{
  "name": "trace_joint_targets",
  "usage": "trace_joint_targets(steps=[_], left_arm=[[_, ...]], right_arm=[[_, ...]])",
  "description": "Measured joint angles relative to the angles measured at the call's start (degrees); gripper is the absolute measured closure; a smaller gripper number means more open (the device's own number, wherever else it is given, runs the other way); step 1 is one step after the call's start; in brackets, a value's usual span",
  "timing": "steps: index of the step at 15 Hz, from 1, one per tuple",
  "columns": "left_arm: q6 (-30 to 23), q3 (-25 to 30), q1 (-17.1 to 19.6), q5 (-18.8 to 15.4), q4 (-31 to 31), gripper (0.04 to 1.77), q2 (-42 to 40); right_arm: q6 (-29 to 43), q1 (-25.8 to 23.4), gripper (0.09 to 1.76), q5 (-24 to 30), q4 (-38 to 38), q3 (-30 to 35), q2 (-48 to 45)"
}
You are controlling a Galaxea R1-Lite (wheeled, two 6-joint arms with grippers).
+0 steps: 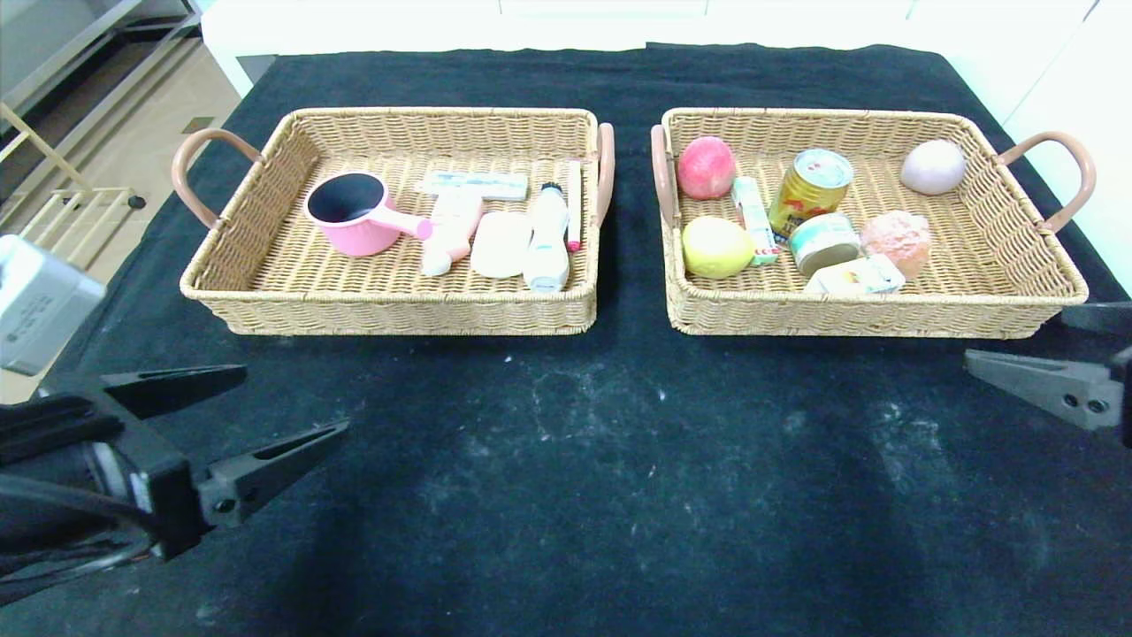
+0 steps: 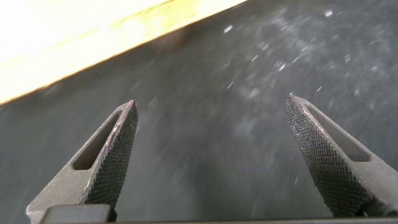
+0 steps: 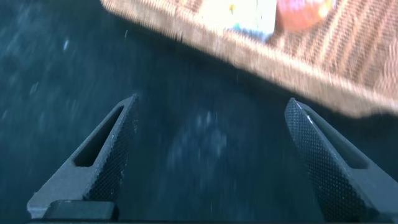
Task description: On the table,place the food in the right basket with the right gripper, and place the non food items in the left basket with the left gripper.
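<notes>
can [image 1: 808, 193] label print, seemingly unreadable

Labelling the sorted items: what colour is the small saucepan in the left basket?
Pink, with a dark inside: the saucepan, clearest in the head view.

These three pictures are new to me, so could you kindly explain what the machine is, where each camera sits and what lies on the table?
It is a robot with two arms, each ending in a two-fingered gripper. The wide picture comes from a camera on its head, looking down at a black table. The other two come from cameras on its wrists, looking out between the fingers.

The left basket holds non-food things: a pink pot, a white bottle and a few small toiletry-like items. The right basket holds food: a red apple, a yellow fruit, a gold can and more.

The left gripper and the right gripper hang open near the table's front corners, holding nothing. No loose items show on the cloth.
</notes>
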Motion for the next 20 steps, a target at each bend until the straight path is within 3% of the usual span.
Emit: trace_joint_targets(steps=[5, 10, 12, 16, 20], left_arm=[[-0.2, -0.6, 4.6, 0.3, 13.5, 0.09, -13.2], [0.0, -6.5, 6.8, -0.9, 32.6, 0.09, -27.0], [0.2, -8.6, 9.2, -2.7, 36.4, 0.09, -31.4], [0.4, -9.5, 13.5, -8.4, 42.3, 0.09, -39.3], [0.8, -8.0, 14.7, -9.8, 45.1, 0.09, -45.2]], right_arm=[[-0.3, -1.9, 0.15, 1.9, 8.2, 8.0, -15.6], [-0.4, -4.0, 0.15, -3.1, 20.9, 9.9, -32.0], [-0.2, -5.5, 0.15, -5.7, 24.7, 10.2, -37.0], [-0.3, -11.8, 0.15, -5.9, 24.6, 14.8, -44.6], [-0.4, -14.1, 0.15, -4.3, 24.5, 19.9, -50.4]])
